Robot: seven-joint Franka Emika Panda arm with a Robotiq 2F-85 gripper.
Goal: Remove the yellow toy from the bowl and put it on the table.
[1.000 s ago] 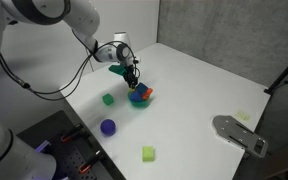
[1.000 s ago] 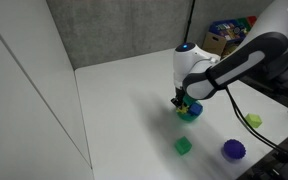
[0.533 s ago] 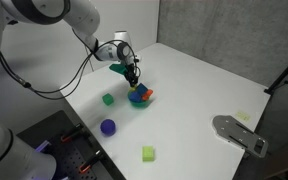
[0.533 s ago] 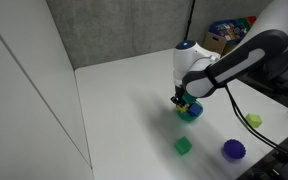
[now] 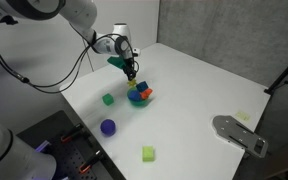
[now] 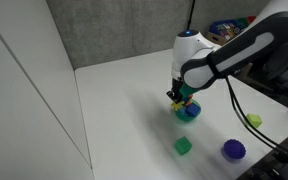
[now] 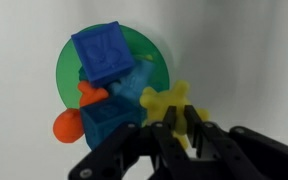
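Raised since the earlier frame, my gripper (image 7: pixel 174 125) is clamped on the yellow toy (image 7: pixel 168 100), which hangs just above the left rim of the bowl (image 7: pixel 66 62); bare bench (image 7: pixel 259 50) lies further left.

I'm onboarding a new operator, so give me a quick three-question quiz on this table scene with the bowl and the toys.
1. True or false: the gripper is holding the yellow toy.
2. Which thing lies on the table, outside the bowl? A) purple ball B) red mug C) black spoon
3. In the wrist view, what colour is the top block in the bowl?

Key: 1 true; 2 A; 3 blue.
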